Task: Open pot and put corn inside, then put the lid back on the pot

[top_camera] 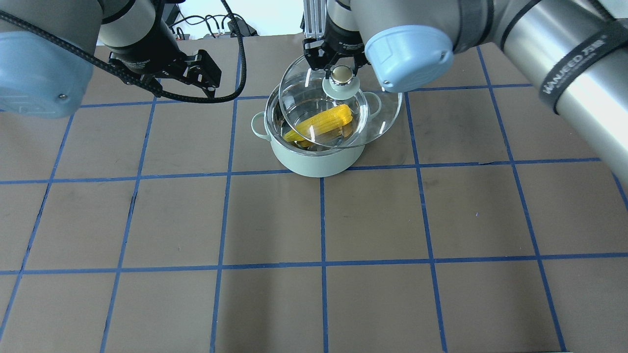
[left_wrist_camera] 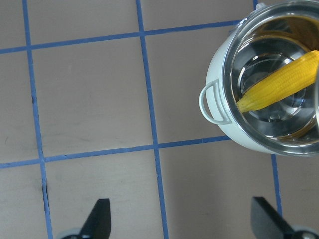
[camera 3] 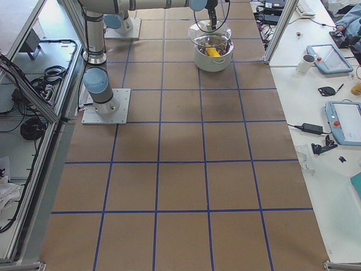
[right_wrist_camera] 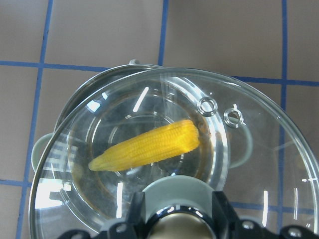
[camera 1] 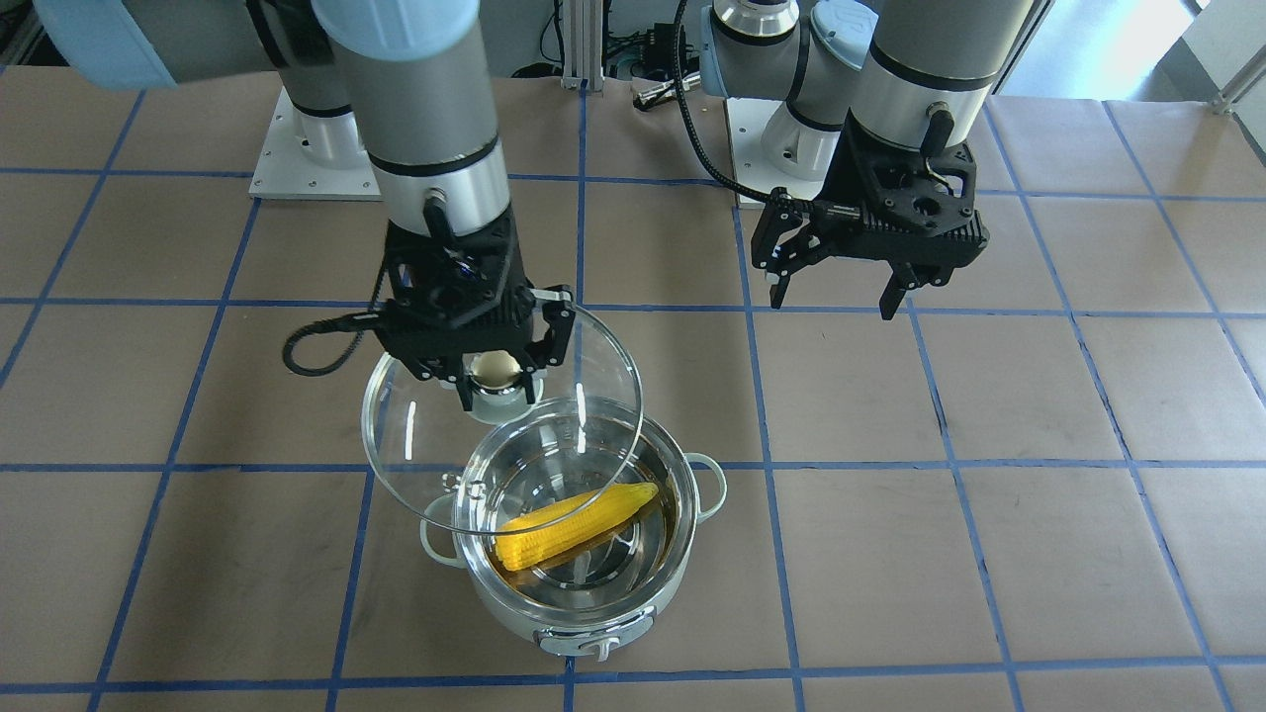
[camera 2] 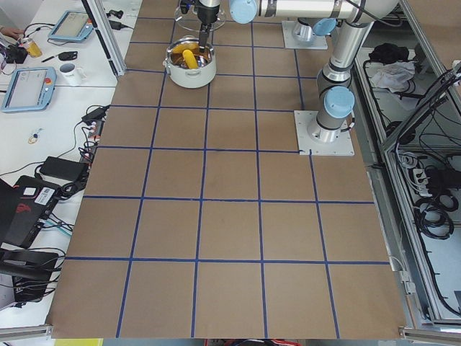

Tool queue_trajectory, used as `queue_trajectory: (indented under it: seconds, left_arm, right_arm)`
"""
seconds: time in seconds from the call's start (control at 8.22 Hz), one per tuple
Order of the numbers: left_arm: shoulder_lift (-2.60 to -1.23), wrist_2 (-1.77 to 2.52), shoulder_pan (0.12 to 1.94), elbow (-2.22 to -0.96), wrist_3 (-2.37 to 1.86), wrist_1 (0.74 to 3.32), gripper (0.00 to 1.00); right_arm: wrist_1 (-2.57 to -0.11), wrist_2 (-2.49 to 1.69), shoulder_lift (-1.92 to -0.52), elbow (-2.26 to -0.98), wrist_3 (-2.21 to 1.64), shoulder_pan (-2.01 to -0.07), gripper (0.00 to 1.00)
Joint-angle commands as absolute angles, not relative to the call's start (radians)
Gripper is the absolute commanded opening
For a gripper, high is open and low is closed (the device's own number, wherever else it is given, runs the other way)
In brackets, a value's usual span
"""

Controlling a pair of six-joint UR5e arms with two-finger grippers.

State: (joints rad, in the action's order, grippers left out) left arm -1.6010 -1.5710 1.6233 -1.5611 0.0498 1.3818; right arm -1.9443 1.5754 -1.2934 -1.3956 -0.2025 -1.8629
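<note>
The pot (top_camera: 314, 164) is pale mint green outside, mirror-bright steel within. The corn (camera 1: 574, 524) is vivid yellow (rows of tiny kernels dimple it). The lid (camera 1: 415, 435) is clear glass; its knob (camera 1: 495, 369) looks beige-gold, perhaps. The table (top_camera: 274, 215) is brown, gridded with blue lines.

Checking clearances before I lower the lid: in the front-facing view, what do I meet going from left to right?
First the right gripper, shut on the lid → pot with the corn inside → left gripper, open and empty.

Brown blue-gridded table (top_camera: 294, 220), pot (top_camera: 314, 164) on it
</note>
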Motion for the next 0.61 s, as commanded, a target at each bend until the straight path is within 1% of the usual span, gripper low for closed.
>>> queue_trajectory:
  seconds: [0.0, 0.12, 0.24, 0.49]
  left_arm:
    - [-1.571, -1.623, 1.621, -1.568, 0.034, 1.432, 1.00]
    - [-1.556, -1.652, 1.618, -1.556, 0.019, 1.456, 1.00]
    - [-1.558, -1.648, 1.620, -1.569, -0.004, 1.448, 1.00]
    - [-1.560, -1.640, 1.618, -1.571, -0.018, 1.454, 1.00]
  right_arm:
    - [-2.045, 1.571, -1.208, -1.394, -0.293, -1.917, 0.32]
    - [-2.080, 1.572, -1.172, -1.394, -0.351, -1.943, 0.31]
    - [-2.120, 1.572, -1.145, -1.390, -0.356, -1.947, 0.31]
    - [-2.123, 1.574, -1.131, -1.388, -0.353, -1.947, 0.31]
